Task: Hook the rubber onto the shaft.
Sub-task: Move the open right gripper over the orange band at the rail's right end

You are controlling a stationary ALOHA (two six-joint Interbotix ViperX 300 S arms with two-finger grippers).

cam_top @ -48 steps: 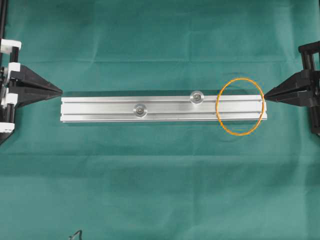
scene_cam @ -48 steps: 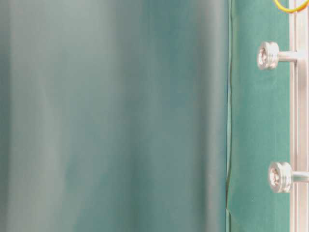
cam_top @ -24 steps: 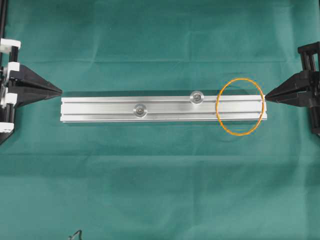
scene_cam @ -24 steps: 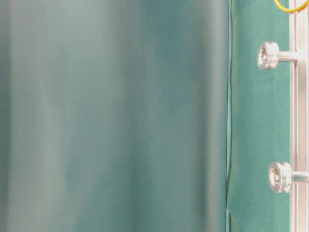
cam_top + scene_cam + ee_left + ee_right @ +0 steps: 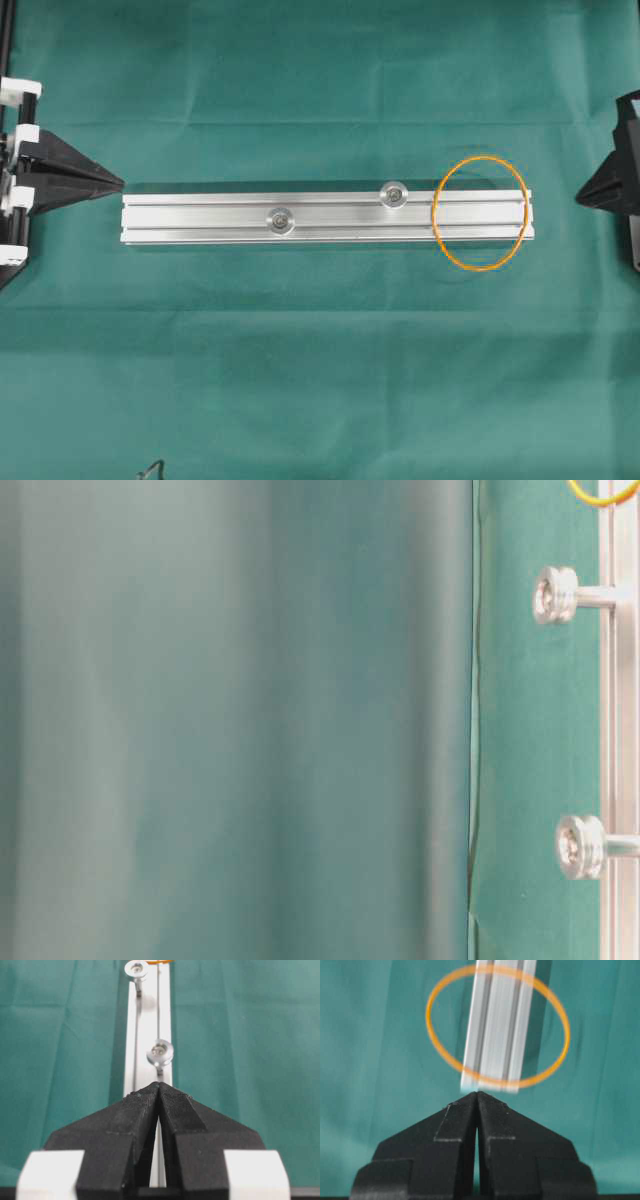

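Two black grippers, both clenched on nothing. Right gripper [image 5: 582, 199] has pulled back toward the right edge of the overhead view since a second ago; before, its tip sat just beside the rail end, now there's a clear gap of cloth between them. Left gripper [image 5: 118, 182] unchanged, tip just beside the left end of the long silver aluminium slotted rail [image 5: 200, 218]. Rail, band and bolts have not shifted.

Thin orange rubber band [image 5: 480, 213], closed loop, lies flat draped across the rail's end nearest the right gripper, just ahead of that gripper's tip in its wrist view [image 5: 497, 1027], blurred there. Not hooked on anything. From the left gripper it's at the far end, only a sliver visible.

Two silver round-headed bolt shafts stand up from the rail: one [image 5: 393, 194] nearer the band, one [image 5: 280, 219] nearer the left gripper, both apart from the band.

No writing or labels readable.

Surface: green cloth [image 5: 320, 380], lightly creased, covers all. Table-level view mostly green blur.
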